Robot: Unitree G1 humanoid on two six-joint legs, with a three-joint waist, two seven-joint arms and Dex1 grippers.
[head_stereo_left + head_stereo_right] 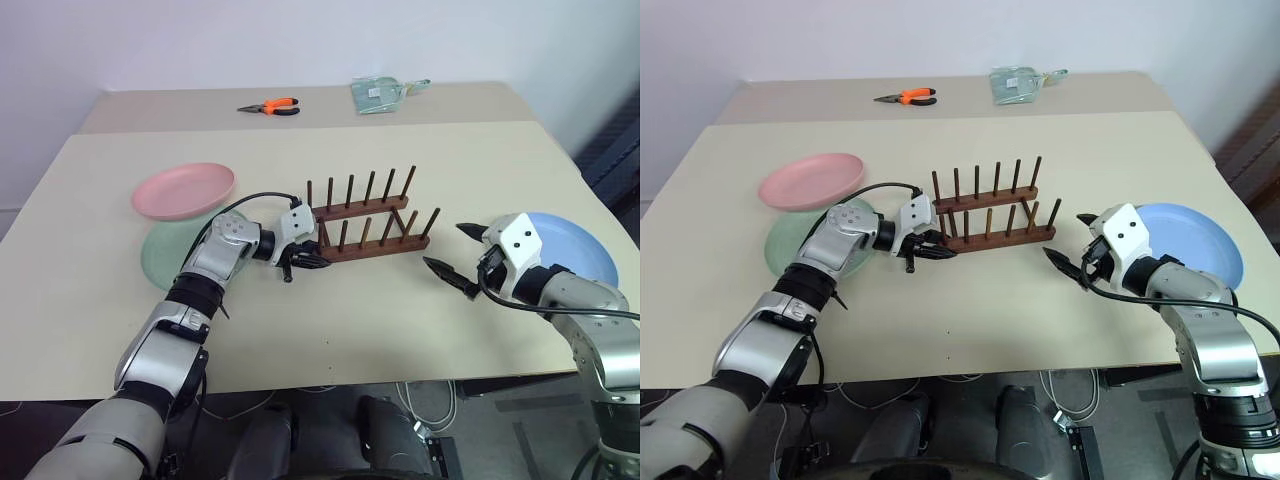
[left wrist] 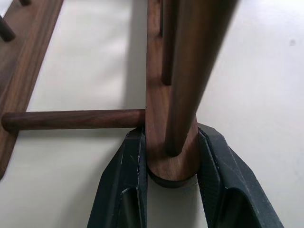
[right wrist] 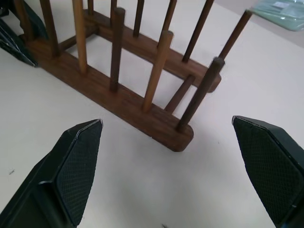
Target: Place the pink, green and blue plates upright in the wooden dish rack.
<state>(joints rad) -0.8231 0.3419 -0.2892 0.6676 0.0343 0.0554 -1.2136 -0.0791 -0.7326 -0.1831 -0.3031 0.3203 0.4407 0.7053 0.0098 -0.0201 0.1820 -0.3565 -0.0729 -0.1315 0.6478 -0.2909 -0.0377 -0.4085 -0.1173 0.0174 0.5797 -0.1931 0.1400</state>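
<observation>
The wooden dish rack point(image 1: 365, 225) stands mid-table, dark brown with two rails of upright pegs and no plates in it. My left gripper point(image 1: 305, 262) is shut on the left end of its near rail point(image 2: 172, 164), one finger on each side. My right gripper point(image 1: 444, 246) hovers open just off the rack's right end point(image 3: 183, 137), touching nothing. The pink plate point(image 1: 183, 190) lies flat at the left, overlapping the green plate point(image 1: 160, 258), which my left arm partly hides. The blue plate point(image 1: 578, 250) lies flat at the right, behind my right wrist.
Orange-handled pliers point(image 1: 272, 106) and a clear bag with green contents point(image 1: 385, 95) lie on the far table section. The table's front edge point(image 1: 330, 378) runs close below both arms.
</observation>
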